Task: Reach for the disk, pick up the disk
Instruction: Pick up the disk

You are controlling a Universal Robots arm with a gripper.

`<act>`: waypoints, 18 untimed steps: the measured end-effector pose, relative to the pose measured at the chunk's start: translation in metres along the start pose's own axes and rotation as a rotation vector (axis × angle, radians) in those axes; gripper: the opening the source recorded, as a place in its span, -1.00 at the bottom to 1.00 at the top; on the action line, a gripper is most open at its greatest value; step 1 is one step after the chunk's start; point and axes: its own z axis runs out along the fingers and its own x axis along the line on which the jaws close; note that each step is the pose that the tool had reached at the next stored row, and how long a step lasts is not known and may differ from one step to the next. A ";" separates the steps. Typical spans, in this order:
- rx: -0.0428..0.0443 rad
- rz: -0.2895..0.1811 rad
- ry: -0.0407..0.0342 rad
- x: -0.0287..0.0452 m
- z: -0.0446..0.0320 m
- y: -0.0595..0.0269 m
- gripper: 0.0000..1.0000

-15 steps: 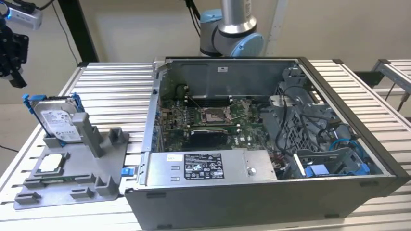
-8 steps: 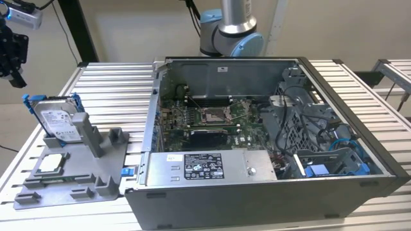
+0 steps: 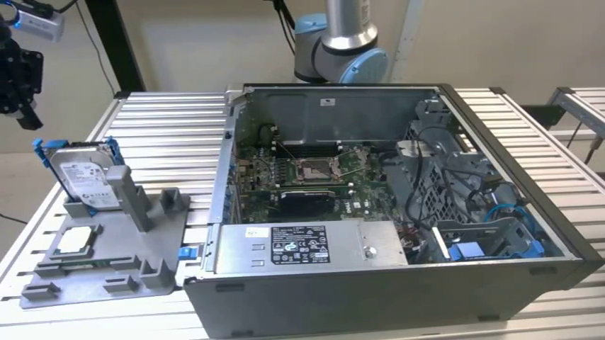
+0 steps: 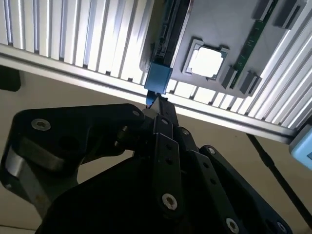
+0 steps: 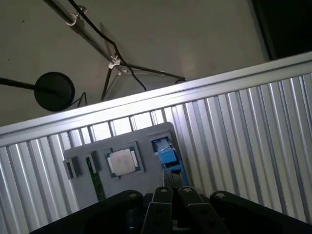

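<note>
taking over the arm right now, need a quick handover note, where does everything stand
End effector: shut, holding nothing, in the air near the table's edge, apart from the disk.
Disk: standing on edge in the grey stand on the table, at the exterior view's left of the open computer case; untouched.
Done: nothing gripped, reach not complete.
Left: the rest of the reach, then the pick-up.
</note>
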 end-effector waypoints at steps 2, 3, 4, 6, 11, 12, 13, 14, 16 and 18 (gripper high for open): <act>0.0178 -0.027 -0.0036 0.0000 0.0005 0.0000 -1.00; 0.0259 -0.040 -0.0053 0.0000 0.0008 0.0000 -1.00; 0.0319 -0.051 -0.0065 0.0000 0.0012 0.0000 -1.00; 0.0380 -0.075 -0.0078 0.0000 0.0025 -0.0001 -1.00; 0.0444 -0.115 -0.0092 -0.0001 0.0040 -0.0005 -1.00; 0.0442 -0.115 -0.0092 -0.0001 0.0039 -0.0005 -1.00; 0.0439 -0.115 -0.0092 -0.0001 0.0039 -0.0014 -1.00; 0.0441 -0.115 -0.0093 -0.0003 0.0040 -0.0017 -1.00; 0.0441 -0.115 -0.0093 -0.0003 0.0041 -0.0020 -1.00; 0.0440 -0.115 -0.0093 -0.0003 0.0041 -0.0023 -1.00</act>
